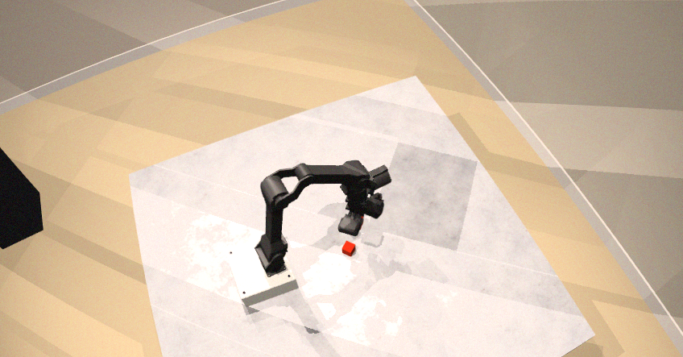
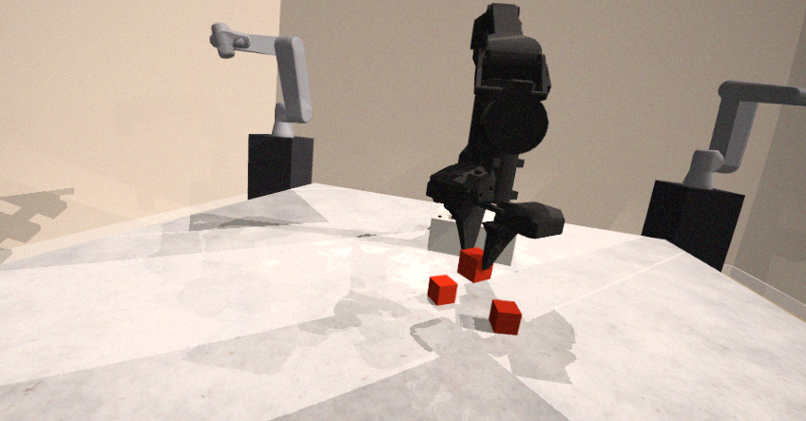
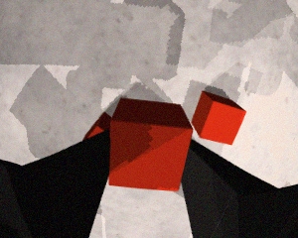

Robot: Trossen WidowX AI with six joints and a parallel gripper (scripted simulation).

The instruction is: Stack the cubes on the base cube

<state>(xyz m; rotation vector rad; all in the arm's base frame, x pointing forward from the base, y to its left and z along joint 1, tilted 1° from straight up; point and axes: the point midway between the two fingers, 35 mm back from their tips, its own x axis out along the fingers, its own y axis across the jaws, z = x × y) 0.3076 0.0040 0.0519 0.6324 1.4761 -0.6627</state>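
Observation:
My gripper (image 2: 475,259) (image 3: 147,143) is shut on a red cube (image 2: 471,261) (image 3: 146,158) and holds it above the table. One finger is on each side, and the cube looks nearly level. Another red cube (image 1: 348,247) (image 2: 442,290) (image 3: 221,120) stands on the table, to the right of the held cube in the wrist view. A third red cube (image 2: 505,317) (image 3: 97,133) also stands on the table. It is mostly hidden behind the left finger in the wrist view, and the gripper covers its place in the top view. The standing cubes look alike; I cannot tell which is the base.
The arm's white base block (image 1: 268,292) (image 2: 444,237) stands behind the cubes in the exterior view. Two grey arms (image 2: 294,77) (image 2: 729,128) on dark pedestals stand beyond the pale table (image 1: 192,262) (image 2: 141,303). Shadows lie around the cubes.

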